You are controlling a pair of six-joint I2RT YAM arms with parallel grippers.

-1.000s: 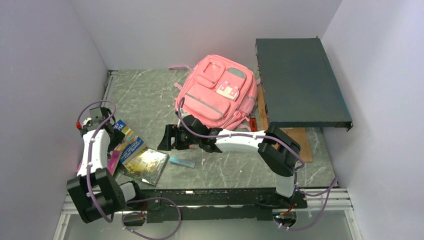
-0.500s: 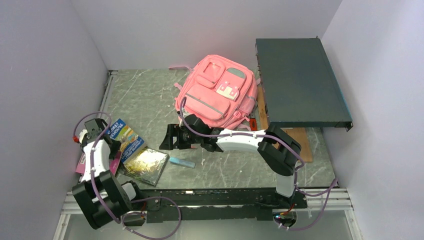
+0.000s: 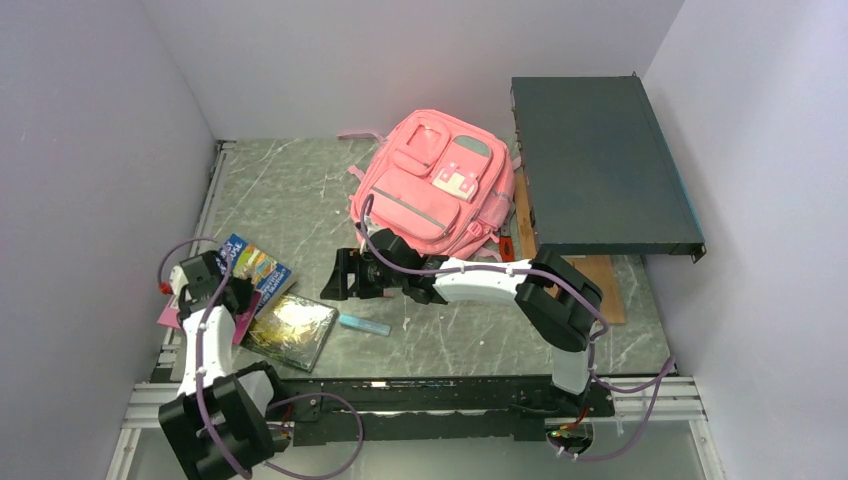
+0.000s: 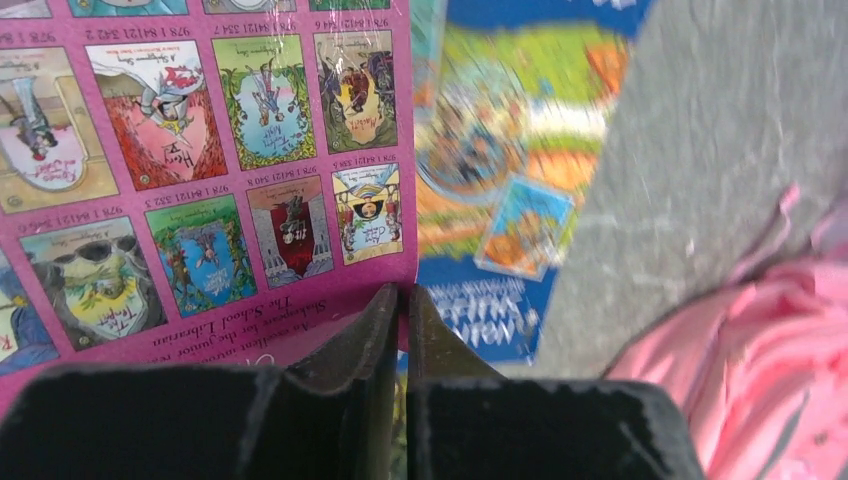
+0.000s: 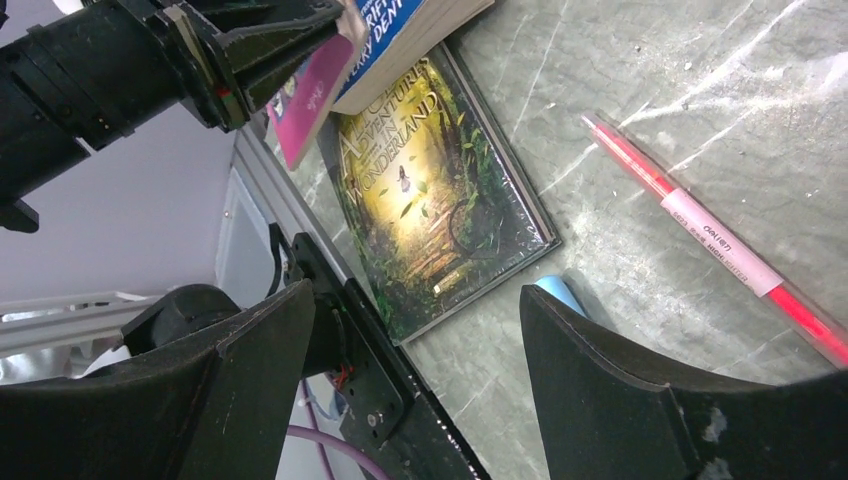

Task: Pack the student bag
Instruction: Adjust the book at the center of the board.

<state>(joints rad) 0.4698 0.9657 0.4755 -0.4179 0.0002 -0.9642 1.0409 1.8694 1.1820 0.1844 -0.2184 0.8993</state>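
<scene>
The pink student bag (image 3: pixel 435 185) lies flat at the back middle of the table; a corner of it shows in the left wrist view (image 4: pixel 760 350). My left gripper (image 4: pixel 403 300) is shut on the edge of a thin magenta book (image 4: pixel 200 180), at the near left (image 3: pixel 232 296). The right wrist view shows that book (image 5: pixel 315 95) hanging tilted from the left gripper (image 5: pixel 290 50). My right gripper (image 3: pixel 335 275) hovers open and holds nothing, between the books and the bag (image 5: pixel 415 300).
A blue picture book (image 3: pixel 252 268) rests on a dark Alice in Wonderland book (image 5: pixel 440 190). A pink pen (image 5: pixel 720 240) and a light blue stick (image 3: pixel 364 326) lie nearby. A dark flat case (image 3: pixel 600 165) and a wooden board (image 3: pixel 600 285) sit at the right.
My left gripper closed from wide open onto the magenta book's edge, and the gripper turned and dipped a little. The right arm stayed put.
</scene>
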